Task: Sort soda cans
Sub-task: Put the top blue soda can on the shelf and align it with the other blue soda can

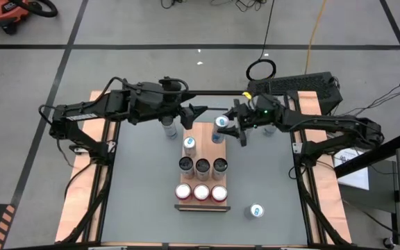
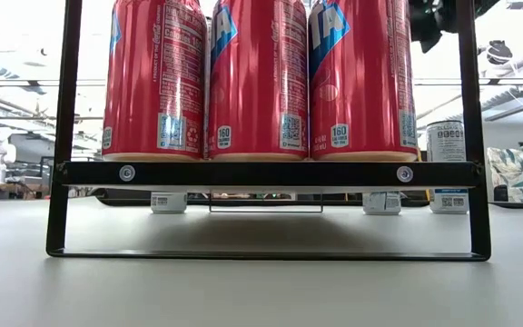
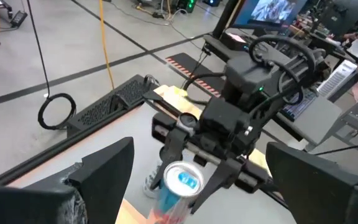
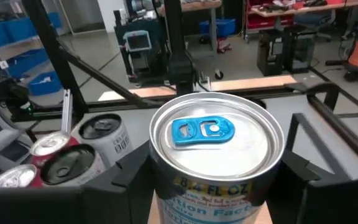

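High view: wooden tray (image 1: pixel 201 129) holding three red cans (image 1: pixel 201 192), three dark-topped silver cans (image 1: pixel 202 166), one blue can (image 1: pixel 189 144); right gripper (image 1: pixel 222 126) clamping another slim blue can (image 1: pixel 220 123) at tray's far end.
Low view: red cans (glossy cylinders) on black frame (image 2: pixel 267 173).
Left wrist: left gripper (image 3: pixel 197 168) wide open, empty, near tray.

- Rack (image 1: pixel 201 207): rows of 3 red cans (image 1: pixel 201 192) and 3 dark-topped cans (image 1: pixel 202 166) stand packed, no gap between.
- Back row: 1 blue can (image 1: pixel 189 144) at left; the slots beside it are bare.
- Right gripper (image 1: pixel 222 128), clamped on a blue can (image 1: pixel 221 123), blocks the rack's far right corner.
- Left gripper (image 1: pixel 194 114), fingers spread, crowds the far left.
- Lone can (image 1: pixel 256 211) on the near-right table (image 1: pixel 137 201); the near-left is free.
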Action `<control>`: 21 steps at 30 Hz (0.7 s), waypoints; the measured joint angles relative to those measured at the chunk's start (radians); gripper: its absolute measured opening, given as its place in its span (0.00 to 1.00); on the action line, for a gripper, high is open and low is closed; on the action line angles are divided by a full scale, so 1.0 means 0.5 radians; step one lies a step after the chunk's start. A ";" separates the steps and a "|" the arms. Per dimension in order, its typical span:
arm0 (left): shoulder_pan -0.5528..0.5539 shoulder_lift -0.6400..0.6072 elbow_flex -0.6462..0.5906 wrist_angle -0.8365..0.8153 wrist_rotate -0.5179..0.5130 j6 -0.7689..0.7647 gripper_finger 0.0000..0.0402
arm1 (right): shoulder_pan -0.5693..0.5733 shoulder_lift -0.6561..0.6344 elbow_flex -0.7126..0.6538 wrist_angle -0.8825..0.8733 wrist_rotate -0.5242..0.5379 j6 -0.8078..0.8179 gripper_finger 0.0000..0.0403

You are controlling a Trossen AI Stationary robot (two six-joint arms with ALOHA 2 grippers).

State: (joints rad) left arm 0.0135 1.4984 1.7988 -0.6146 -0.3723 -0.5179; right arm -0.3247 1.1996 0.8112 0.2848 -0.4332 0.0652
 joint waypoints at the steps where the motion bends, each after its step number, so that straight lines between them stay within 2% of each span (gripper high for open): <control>1: 0.000 0.015 0.001 0.007 -0.004 -0.001 0.92 | 0.006 0.034 0.000 0.020 0.006 -0.001 0.50; 21: -0.006 0.067 0.001 -0.059 -0.021 -0.005 0.92 | 0.146 0.614 0.000 0.349 0.054 0.001 0.50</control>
State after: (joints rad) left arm 0.0105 1.5318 1.7993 -0.6439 -0.3827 -0.5205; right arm -0.2517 1.5064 0.8112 0.4591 -0.4065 0.0658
